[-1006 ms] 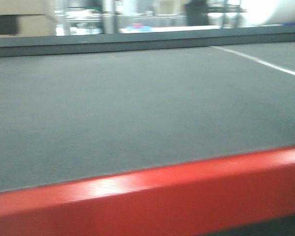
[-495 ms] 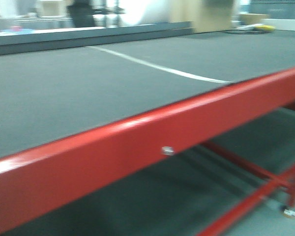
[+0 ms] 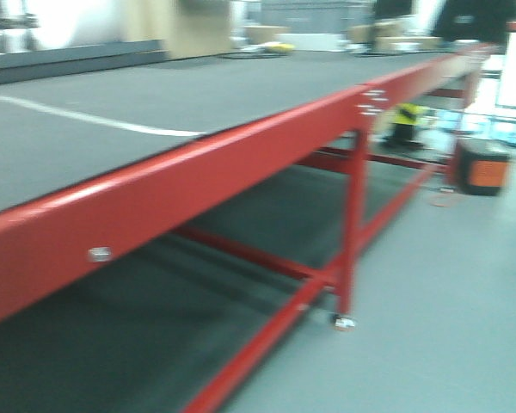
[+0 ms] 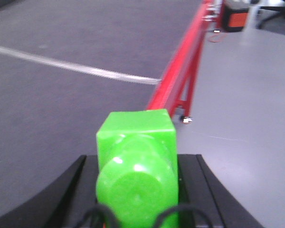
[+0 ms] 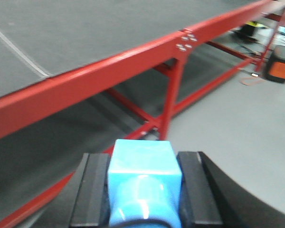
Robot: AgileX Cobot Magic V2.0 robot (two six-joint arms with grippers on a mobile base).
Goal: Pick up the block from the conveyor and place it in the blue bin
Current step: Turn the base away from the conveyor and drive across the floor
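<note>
Front-facing view: the conveyor [image 3: 241, 86], a wide flat belt of dark grey woven material, runs from near left to far right and is edged by a glossy red metal frame [image 3: 198, 172]. A thin white line [image 3: 95, 123] crosses the belt at left. A red leg [image 3: 353, 224] with cross-braces carries the frame down to the smooth grey floor [image 3: 447, 301]. A black and orange container [image 3: 482, 165] stands on the floor at far right, apart from the frame. The picture is blurred, and neither arm shows in it. Left wrist view: the left gripper [image 4: 140, 159] is closed on a bright green plastic block [image 4: 135, 137], a cube with a rounded stud facing the camera. Its black fingers [image 4: 80, 190] flank the block on both sides. The block is held clear of the belt, which lies beyond it at left with the white line across it. The red metal frame and the grey floor lie at right. Right wrist view: the right gripper [image 5: 143, 154] is closed on a light blue plastic block [image 5: 142, 168], with the black fingers pressed against its left and right faces. This block is held off the conveyor, on the floor side of the red metal frame, with the red leg just beyond it. The black and orange container appears at far right.
</note>
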